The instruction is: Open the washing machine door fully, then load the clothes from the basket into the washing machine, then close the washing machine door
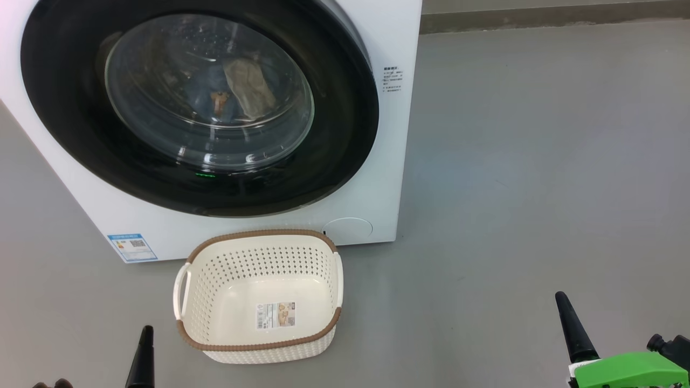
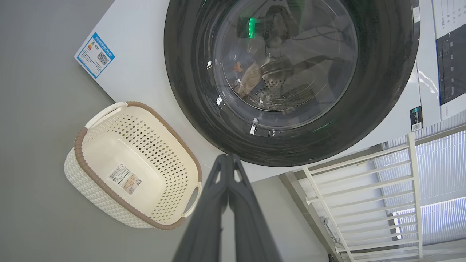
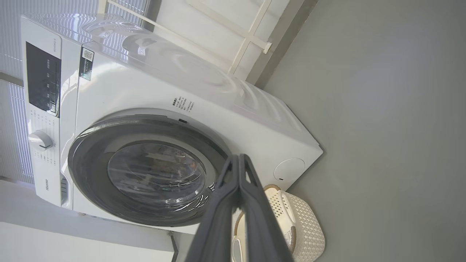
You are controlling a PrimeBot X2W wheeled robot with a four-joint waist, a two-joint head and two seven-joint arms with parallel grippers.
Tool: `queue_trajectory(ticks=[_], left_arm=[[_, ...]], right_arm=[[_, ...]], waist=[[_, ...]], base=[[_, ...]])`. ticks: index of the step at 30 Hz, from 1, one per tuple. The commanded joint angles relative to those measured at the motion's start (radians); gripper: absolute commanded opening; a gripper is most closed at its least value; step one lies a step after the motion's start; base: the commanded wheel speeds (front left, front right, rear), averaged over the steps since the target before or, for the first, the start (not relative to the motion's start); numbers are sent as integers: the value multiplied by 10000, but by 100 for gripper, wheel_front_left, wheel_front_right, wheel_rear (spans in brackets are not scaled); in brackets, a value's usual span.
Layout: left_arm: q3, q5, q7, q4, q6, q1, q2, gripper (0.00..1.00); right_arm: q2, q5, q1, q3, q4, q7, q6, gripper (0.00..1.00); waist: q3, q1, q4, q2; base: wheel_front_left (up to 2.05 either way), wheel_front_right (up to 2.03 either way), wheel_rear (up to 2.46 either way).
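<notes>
Both claws are idling clenched in front of a closed, loaded washer.
At the lower left, the left gripper (image 1: 145,337) is hanging low over the floor, its fingers pressed together on nothing, probably parked clear of the door's swing. The washing machine door (image 1: 64,108) is sitting flush against the washing machine (image 1: 388,161), and the clothes (image 1: 245,89) are lying inside the drum, showing blue and beige through the glass. Just in front, the basket (image 1: 259,235) is standing empty on the floor, likely set close so loading needs only a short reach. At the lower right, the right gripper (image 1: 563,302) is pointing up, likewise clenched and empty; nothing seems left to do.
</notes>
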Motion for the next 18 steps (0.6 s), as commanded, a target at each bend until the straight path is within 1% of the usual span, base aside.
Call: queue_trajectory(ticks=[1,18], left_arm=[[293,-205,38,-168,-168,-505,97,0],[678,-2014,517,-28,-365,-774,40,0]], right_arm=[[-77,315,-474,132,-208,46,11,0],[-80,2184,-701,37,-5,397,13,0]], waist=[[1,-1,0,0],[21,-1,1,0]], base=[[0,0,0],[0,0,0]])
